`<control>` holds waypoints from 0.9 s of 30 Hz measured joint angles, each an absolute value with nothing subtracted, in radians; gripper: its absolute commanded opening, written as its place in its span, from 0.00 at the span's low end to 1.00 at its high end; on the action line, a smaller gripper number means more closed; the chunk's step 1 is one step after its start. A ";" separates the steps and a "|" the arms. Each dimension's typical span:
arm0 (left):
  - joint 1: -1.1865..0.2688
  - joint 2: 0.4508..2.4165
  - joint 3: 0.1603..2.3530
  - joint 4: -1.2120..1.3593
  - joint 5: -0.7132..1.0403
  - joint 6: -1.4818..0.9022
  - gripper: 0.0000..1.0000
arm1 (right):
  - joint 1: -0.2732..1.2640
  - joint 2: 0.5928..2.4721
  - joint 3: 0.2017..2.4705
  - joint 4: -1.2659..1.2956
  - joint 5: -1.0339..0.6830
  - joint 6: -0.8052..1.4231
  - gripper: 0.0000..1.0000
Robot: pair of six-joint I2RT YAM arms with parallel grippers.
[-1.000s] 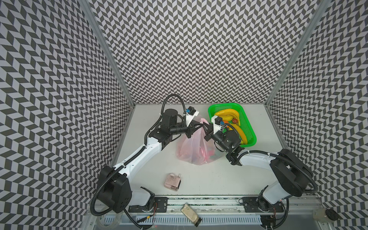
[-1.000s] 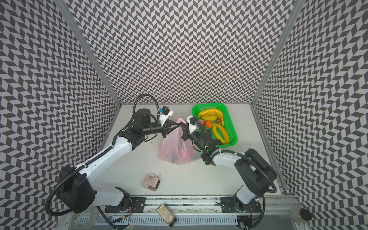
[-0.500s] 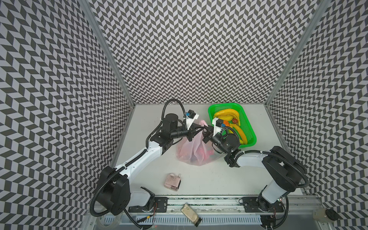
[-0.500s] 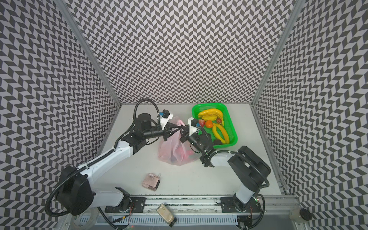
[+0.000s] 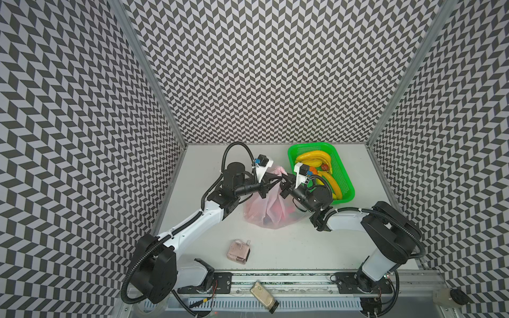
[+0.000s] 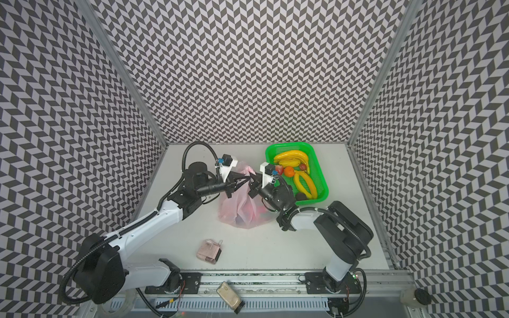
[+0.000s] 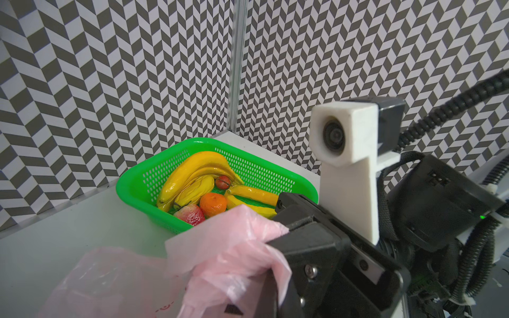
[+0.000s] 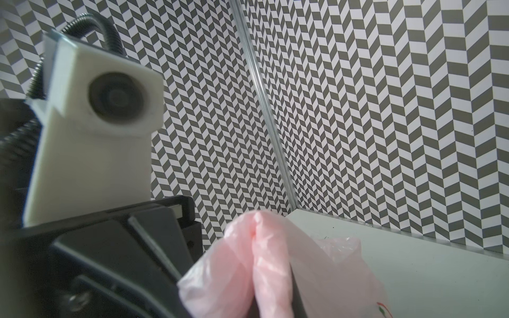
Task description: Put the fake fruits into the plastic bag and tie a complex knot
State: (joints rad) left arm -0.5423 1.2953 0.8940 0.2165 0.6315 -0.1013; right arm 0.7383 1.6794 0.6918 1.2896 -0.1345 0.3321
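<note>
The pale grey flat surface [image 5: 303, 247] carries a bright green perforated plastic basket [image 5: 289, 157] at its far right corner. A small pinkish clear plastic box [image 5: 238, 250] lies near the front edge, well apart from the basket. Black-and-white chevron-patterned walls [image 5: 261, 68] enclose three sides. A tan flat rectangular object [image 5: 264, 296] rests tilted on the aluminium front rail [image 5: 289, 283].

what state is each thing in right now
pale pink translucent plastic bag: upright on the table, bulging, top film gathered
left hand: shut on the bag's film
right hand: shut on the bag's film
green plastic mesh basket: holds yellow bananas, an orange, a strawberry
small pinkish clear box: lying alone, untouched
</note>
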 measured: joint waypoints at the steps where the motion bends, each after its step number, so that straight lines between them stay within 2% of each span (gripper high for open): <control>1: -0.544 1.291 0.893 0.217 0.631 -0.102 0.18 | 0.739 1.680 0.692 1.290 -0.136 0.333 0.00; 5: -0.554 1.261 0.893 0.211 0.622 -0.101 0.25 | 0.746 1.681 0.692 1.296 -0.147 0.333 0.00; 16: -0.557 1.207 0.916 0.109 0.565 -0.065 0.72 | 0.751 1.682 0.691 1.303 -0.149 0.315 0.00; 19: -0.554 1.161 0.919 0.076 0.532 -0.060 0.82 | 0.751 1.682 0.689 1.303 -0.148 0.307 0.00; 23: -0.532 1.101 0.945 0.029 0.508 -0.052 0.89 | 0.751 1.682 0.688 1.303 -0.148 0.302 0.00; 27: -0.465 1.033 0.952 0.017 0.491 -0.072 0.91 | 0.752 1.682 0.683 1.303 -0.147 0.297 0.00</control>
